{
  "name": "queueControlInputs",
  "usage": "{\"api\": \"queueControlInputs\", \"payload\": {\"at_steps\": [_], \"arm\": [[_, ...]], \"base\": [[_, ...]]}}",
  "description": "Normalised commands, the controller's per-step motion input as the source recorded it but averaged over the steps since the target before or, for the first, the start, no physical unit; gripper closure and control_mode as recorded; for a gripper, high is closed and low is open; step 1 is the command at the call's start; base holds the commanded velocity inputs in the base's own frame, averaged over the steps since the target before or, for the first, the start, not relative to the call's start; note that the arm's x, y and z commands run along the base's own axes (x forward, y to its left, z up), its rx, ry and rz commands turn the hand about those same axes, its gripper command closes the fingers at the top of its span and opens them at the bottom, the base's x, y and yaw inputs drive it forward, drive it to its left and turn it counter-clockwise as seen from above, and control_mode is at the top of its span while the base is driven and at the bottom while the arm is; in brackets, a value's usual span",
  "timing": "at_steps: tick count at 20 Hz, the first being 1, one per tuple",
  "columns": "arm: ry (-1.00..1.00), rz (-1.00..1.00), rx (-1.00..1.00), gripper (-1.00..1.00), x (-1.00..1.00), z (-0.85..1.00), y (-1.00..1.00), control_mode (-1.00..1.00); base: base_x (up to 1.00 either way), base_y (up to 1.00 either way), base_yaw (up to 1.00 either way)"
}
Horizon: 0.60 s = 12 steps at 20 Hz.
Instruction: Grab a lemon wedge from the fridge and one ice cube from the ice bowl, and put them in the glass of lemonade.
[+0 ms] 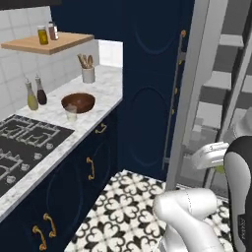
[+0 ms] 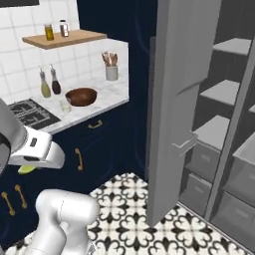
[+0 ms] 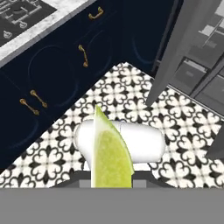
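Observation:
My gripper (image 3: 112,180) is shut on the lemon wedge (image 3: 109,151), a pale yellow-green slice standing up between the jaws over the tiled floor. The wedge peeks out under the white hand (image 1: 210,155) as a green sliver (image 1: 220,170) and again low at the left (image 2: 25,169). The fridge (image 2: 174,99) stands open to the right, with its grey shelves (image 2: 224,89) bare; its door (image 1: 197,74) is beside the hand. On the counter to the left, the brown ice bowl (image 1: 78,102) (image 2: 80,96) sits with the glass of lemonade (image 1: 72,114) (image 2: 65,105) just in front of it.
A gas stove (image 1: 24,142) fills the near counter. Two oil bottles (image 1: 36,93) stand by the wall and a grey utensil cup (image 1: 88,74) is behind the bowl. A wooden shelf (image 1: 49,43) carries jars. Navy cabinets (image 1: 93,167) with gold handles line the patterned floor (image 1: 123,211).

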Motion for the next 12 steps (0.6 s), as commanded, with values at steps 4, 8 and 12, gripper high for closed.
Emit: {"api": "queueControlInputs", "payload": {"at_steps": [4,8,12], "arm": [[0.0,0.0,0.0,1.0,0.0,0.0,0.0,1.0],[0.0,0.0,0.0,1.0,0.0,0.0,0.0,1.0],[0.0,0.0,0.0,1.0,0.0,0.0,0.0,1.0]], "base": [[0.36,0.46,0.32],[0.78,0.45,0.06],[0.99,0.45,-0.02]]}}
